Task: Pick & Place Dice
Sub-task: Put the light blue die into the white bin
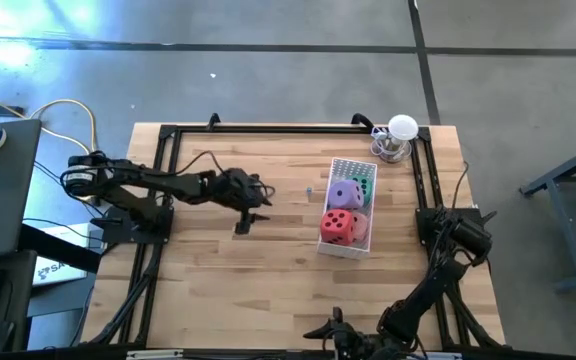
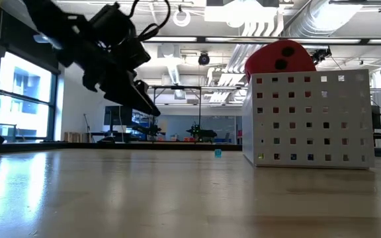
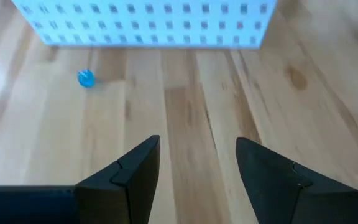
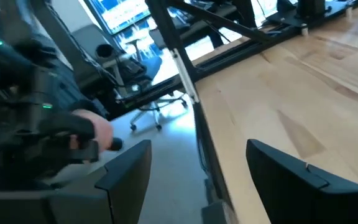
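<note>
Dice (image 1: 345, 211) apparently beyond left end effector (image 1: 251, 213)

The other dice hide most of the green die (image 1: 364, 186) — pink die (image 1: 361, 229) too, seemingly.

No readable text, labels or numbers except a few letters on a box beside the table.

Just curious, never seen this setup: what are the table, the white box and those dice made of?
Table: pale wooden planks, grain visible, slight sheen. White box: looks like painted sheet metal or plastic, punched with square holes. Dice: probably soft foam, matte; hard to confirm.
</note>
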{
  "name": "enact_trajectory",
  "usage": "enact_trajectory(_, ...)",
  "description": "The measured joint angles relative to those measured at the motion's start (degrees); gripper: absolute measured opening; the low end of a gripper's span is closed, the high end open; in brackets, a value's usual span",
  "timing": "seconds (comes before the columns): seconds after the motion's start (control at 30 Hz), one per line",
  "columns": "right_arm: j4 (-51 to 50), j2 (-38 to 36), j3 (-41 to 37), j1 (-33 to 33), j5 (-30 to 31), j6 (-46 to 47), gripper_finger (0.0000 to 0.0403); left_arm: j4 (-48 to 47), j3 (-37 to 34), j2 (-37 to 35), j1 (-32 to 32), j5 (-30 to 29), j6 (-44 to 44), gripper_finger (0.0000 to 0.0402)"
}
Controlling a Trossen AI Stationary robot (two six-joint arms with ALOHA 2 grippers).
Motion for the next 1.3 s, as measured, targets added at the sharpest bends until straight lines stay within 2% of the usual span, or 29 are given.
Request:
enact_trajectory(0.07, 1.7, 0.8, 0.0, 0.1, 0.2, -0.2, 0.0254, 5.8, -2.2, 0.0, 1.9, 2.1, -0.4, 0.0203)
enact_trajectory(0.23, 3.6, 1.5, 0.0, 0.0, 0.3, -0.3, 0.0254, 19.4, -4.7, 4.5, 4.1, 1.8, 0.5, 0.0203)
enact_trajectory(0.53, 6.7, 1.5, 0.0, 0.0, 0.7, -0.8, 0.0254, 44.8, -4.6, 22.6, 5.0, -2.8, 1.8, 0.0203)
enact_trajectory(0.77, 6.9, 1.5, 0.0, 0.0, 0.6, -0.6, 0.0254, 63.6, -4.3, 35.1, 6.0, -4.4, -3.1, 0.0203)
enact_trajectory(0.87, 6.9, 1.5, 0.0, 0.0, 0.6, -0.4, 0.0254, 64.3, -2.8, 37.5, 6.0, -4.5, -6.4, 0.0203)
enact_trajectory(0.97, 7.2, 1.6, 0.0, 0.0, 0.6, -0.4, 0.0254, 59.9, 0.1, 38.4, 6.0, -4.6, -10.1, 0.0203)
enact_trajectory(1.07, 9.2, 2.8, 0.0, 0.0, 0.7, -0.6, 0.0254, 52.6, 3.5, 38.4, 5.9, -5.5, -9.4, 0.0203)
enact_trajectory(1.3, 10.6, 4.0, 0.0, -0.4, 0.5, 1.1, 0.0254, 51.4, 6.0, 38.4, 5.8, -10.2, -7.7, 0.0203)
